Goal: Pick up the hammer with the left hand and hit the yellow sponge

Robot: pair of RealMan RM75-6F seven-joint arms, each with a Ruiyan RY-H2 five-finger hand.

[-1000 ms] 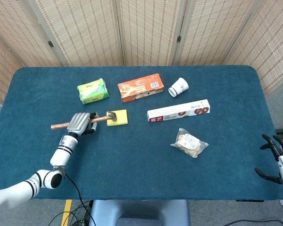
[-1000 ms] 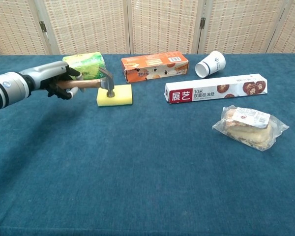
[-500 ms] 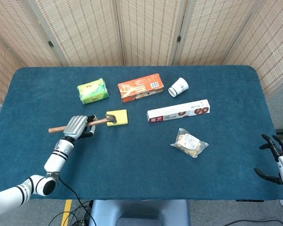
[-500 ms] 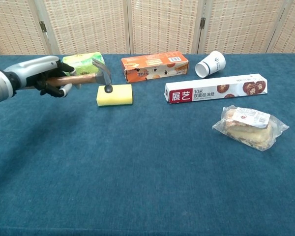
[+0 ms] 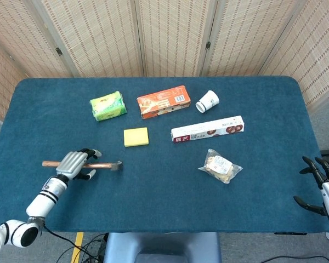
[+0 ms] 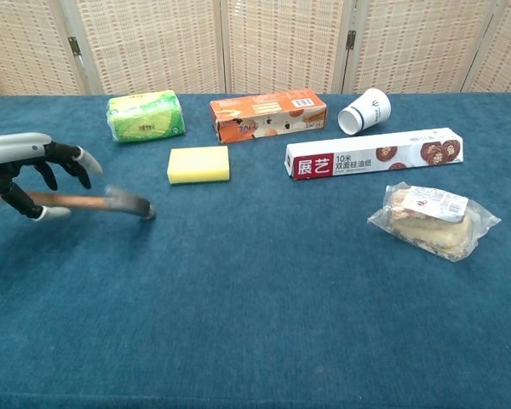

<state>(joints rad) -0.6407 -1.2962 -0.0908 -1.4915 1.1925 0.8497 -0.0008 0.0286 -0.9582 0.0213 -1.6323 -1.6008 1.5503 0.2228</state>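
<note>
The yellow sponge (image 5: 136,137) (image 6: 198,164) lies flat on the blue table (image 5: 164,197), with nothing on it. The hammer (image 5: 105,164) (image 6: 102,203) has a wooden handle and a metal head. It lies level at the table's front left, low over or on the cloth, and blurred in the chest view. Its head points right, well in front of the sponge. My left hand (image 5: 72,162) (image 6: 25,170) is over the handle's rear part with its fingers spread and lifted off the wood. My right hand (image 5: 322,183) hangs open over the table's right edge.
A green packet (image 5: 107,106) sits at the back left, an orange box (image 5: 163,102) behind the sponge and a tipped paper cup (image 5: 207,101) beside it. A long red-and-white box (image 5: 207,129) and a bagged snack (image 5: 220,166) lie to the right.
My left hand swung the hammer off the sponge, back and down to the front left. Its fingers, which were wrapped round the handle, have spread apart. The right hand is unchanged.
</note>
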